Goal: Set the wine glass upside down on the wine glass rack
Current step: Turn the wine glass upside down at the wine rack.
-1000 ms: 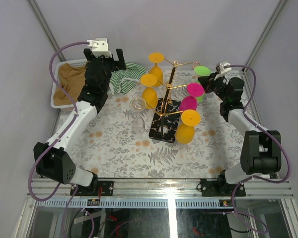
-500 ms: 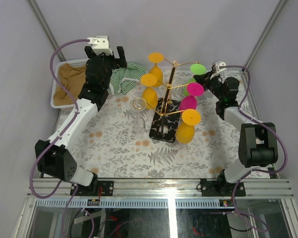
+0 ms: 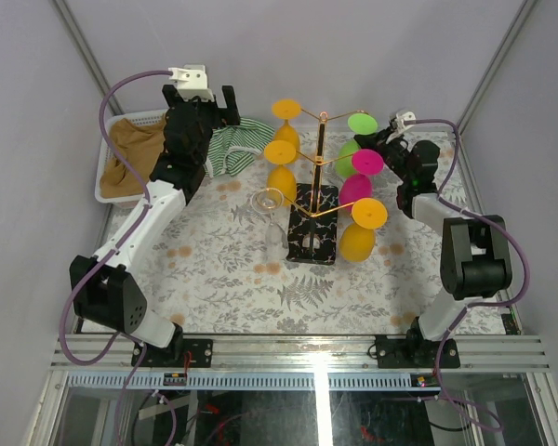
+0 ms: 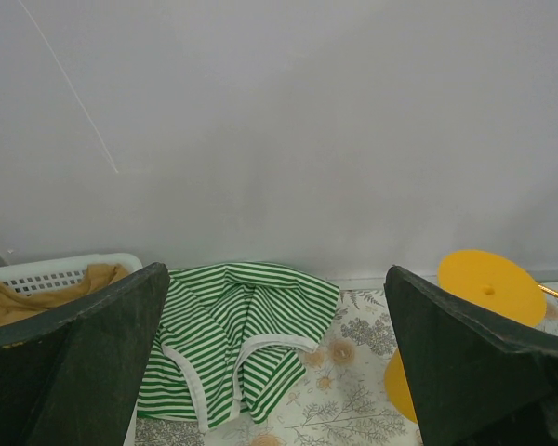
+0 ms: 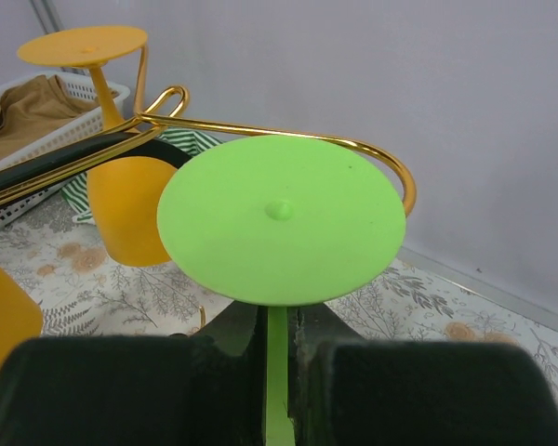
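My right gripper [image 3: 377, 141] is shut on the stem of an upside-down green wine glass [image 3: 357, 130], its round foot [image 5: 281, 219] up and lying against a curled gold hook [image 5: 391, 167] of the wine glass rack [image 3: 314, 177]. The rack stands on its black speckled base [image 3: 313, 237]. Two orange glasses [image 3: 281, 158], a pink glass [image 3: 361, 175] and another orange glass [image 3: 361, 228] hang from its arms. A clear wine glass [image 3: 268, 212] hangs upside down left of the base. My left gripper [image 3: 205, 100] is open and empty, high at the back left.
A green striped cloth [image 4: 237, 334] lies on the patterned table under my left gripper. A white basket [image 3: 105, 167] with a brown cloth [image 3: 130, 149] sits at the back left. The grey back wall is close behind both grippers.
My right gripper has carried the green glass left and back to the rack's upper right hook. My left gripper has moved slightly toward the back wall.
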Robot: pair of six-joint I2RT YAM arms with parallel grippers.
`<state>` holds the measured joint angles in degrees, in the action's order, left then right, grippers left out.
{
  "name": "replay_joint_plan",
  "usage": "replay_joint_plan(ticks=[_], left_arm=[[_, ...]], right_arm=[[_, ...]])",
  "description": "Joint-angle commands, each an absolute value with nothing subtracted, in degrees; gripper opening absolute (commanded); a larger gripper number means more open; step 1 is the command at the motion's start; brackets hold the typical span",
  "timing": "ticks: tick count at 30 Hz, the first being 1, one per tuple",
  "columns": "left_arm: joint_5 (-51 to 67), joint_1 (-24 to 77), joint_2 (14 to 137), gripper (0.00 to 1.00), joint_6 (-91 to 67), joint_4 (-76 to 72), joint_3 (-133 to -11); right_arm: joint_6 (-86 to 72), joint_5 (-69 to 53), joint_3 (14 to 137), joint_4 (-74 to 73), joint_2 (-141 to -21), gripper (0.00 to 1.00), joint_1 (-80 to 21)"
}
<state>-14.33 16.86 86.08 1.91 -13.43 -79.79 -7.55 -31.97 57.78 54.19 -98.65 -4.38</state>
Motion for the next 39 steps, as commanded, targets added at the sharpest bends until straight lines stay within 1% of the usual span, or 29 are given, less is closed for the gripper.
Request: replay_joint_plan(ticks=[1, 8, 12, 27, 39], left_arm=[[-14.09, 16.43, 86.39, 1.00, 1.84, -14.86, -81.98], [-13.71, 16.41, 86.50, 1.00, 1.70, -14.60, -81.96], [-13.65, 16.36, 86.44, 1.00, 1.69, -14.41, -81.92], [-13.13, 16.37, 87.27, 1.00, 1.32, -14.32, -82.35], [-12.74, 16.33, 88.11, 1.00, 0.98, -14.60, -82.45]], right_arm=[[-8.66, -33.91, 60.34, 60.32, -98.78, 0.01, -4.78], [-14.32, -38.95, 60.35, 66.55, -101.19, 0.00, -3.89], [-14.82, -39.98, 60.80, 67.60, -102.32, 0.00, -3.81], [-14.76, -35.97, 64.64, 70.66, -106.32, 0.02, -3.75], [-12.72, -32.34, 67.40, 68.42, -108.41, 0.06, -3.86]])
